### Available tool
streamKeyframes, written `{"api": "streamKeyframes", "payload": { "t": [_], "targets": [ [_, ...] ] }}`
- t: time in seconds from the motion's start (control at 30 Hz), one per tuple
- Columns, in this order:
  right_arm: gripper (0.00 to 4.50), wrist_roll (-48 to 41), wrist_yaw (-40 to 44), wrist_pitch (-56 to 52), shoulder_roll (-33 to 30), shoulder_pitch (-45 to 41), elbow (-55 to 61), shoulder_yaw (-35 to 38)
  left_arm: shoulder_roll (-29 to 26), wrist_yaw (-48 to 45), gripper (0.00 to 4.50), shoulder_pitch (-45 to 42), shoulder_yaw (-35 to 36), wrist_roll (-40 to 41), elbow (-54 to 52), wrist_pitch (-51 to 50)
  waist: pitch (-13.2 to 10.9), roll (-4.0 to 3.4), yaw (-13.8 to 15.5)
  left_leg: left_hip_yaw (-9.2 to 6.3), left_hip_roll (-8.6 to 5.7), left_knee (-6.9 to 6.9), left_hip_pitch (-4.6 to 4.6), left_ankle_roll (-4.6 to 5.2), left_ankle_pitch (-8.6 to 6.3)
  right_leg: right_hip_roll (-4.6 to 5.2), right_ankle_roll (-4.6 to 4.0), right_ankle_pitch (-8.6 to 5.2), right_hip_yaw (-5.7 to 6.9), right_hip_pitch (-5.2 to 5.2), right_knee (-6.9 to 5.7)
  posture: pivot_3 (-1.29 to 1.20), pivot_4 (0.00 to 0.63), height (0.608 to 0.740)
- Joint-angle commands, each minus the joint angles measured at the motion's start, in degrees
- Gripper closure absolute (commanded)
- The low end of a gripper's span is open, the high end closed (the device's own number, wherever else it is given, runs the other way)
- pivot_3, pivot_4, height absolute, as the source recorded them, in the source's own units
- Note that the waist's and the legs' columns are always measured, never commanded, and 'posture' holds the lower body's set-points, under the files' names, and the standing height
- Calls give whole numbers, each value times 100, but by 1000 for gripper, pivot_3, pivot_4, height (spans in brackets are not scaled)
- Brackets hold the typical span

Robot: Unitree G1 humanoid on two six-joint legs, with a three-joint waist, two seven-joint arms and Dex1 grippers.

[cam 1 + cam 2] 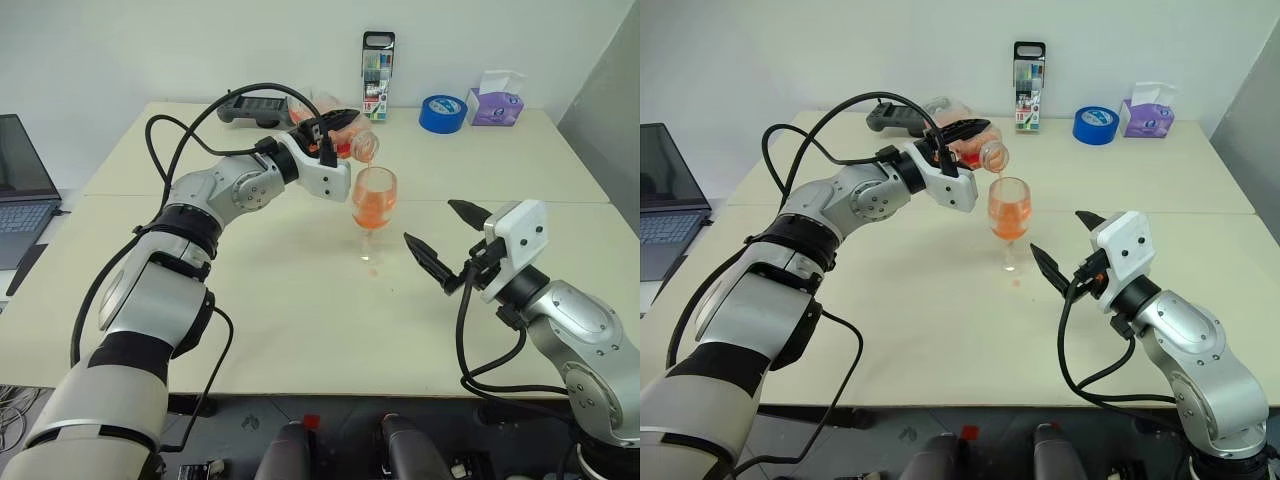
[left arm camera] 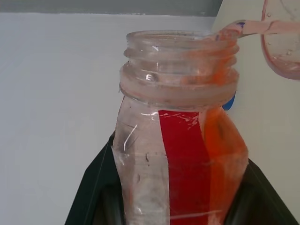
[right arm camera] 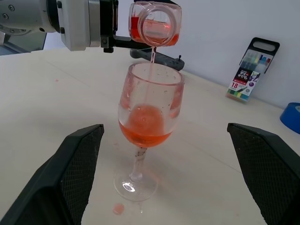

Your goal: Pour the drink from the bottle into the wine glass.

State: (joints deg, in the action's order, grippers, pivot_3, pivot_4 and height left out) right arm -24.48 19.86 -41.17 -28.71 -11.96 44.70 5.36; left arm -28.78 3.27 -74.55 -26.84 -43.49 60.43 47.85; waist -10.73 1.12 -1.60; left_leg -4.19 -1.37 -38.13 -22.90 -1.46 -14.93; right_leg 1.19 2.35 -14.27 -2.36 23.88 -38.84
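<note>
Orange-red drink (image 3: 151, 63) ran from your tilted bottle (image 3: 154, 23), pinched in the left gripper (image 1: 330, 128), into the wine glass (image 3: 146, 122); your right gripper (image 1: 448, 236) stood spread nearby.

Laptop (image 1: 22, 185) at table (image 1: 300, 330) edge; marker pack (image 1: 378, 62), blue tape (image 1: 442, 113), tissue box (image 1: 497, 100) at back

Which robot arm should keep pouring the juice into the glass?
The left. Its gripper already holds the tipped bottle over the glass, and juice is running in. The right gripper is open, off to the side, holding nothing.
</note>
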Motion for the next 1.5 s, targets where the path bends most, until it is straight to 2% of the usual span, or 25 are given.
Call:
{"api": "streamKeyframes", "payload": {
  "t": [0.03, 1.23, 1.5],
  "targets": [
    [0, -3, -20, 21, -23, -31, 125, -13, -73, 145, 2758, -256, 29, -8, -156, 27, 0, 0, 0, 0, 0, 0, 0, 0, 0, 0, 0, 0, 0, 0, 0, 0, 150, 740],
    [0, 4, 56, 9, -20, -18, 117, -112, -273, 63, 2758, -345, -172, -234, -110, 242, 0, 0, -2, 4, -1, -1, -2, 0, 0, 0, 0, 0, -4, 7, -6, 0, 150, 740],
    [0, -17, 111, 20, -20, -96, 63, -84, -36, -679, 2758, -107, 512, 1005, 32, 24, 0, 0, -5, 5, 0, -1, -2, 0, 0, 0, 0, 0, -5, 9, -8, 0, 150, 740]
  ]
}}
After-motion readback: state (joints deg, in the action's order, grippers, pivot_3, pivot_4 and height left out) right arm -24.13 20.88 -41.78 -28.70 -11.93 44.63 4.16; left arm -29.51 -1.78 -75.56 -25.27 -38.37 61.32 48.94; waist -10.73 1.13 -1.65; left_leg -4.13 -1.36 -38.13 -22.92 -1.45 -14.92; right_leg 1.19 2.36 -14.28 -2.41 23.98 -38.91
